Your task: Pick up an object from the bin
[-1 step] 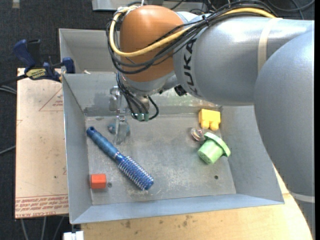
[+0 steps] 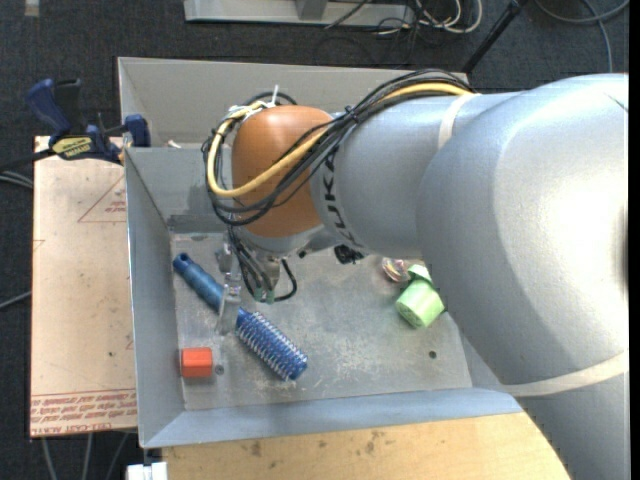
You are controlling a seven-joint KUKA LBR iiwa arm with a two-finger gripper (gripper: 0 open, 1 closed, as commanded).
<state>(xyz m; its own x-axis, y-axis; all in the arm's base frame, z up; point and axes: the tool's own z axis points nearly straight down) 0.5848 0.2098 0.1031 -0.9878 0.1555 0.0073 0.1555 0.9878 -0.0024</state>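
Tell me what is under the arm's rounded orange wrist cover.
Under the orange wrist cover, the gripper hangs over the middle of a blue plastic hairbrush, where handle meets bristled head. The grey bin floor beneath the cover and arm is hidden.

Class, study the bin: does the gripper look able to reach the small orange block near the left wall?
Probably yes. The orange block lies alone on bare floor, nothing on it, clear of the blue brush. The gripper hangs over that brush nearby. The bin's left wall may cramp it.
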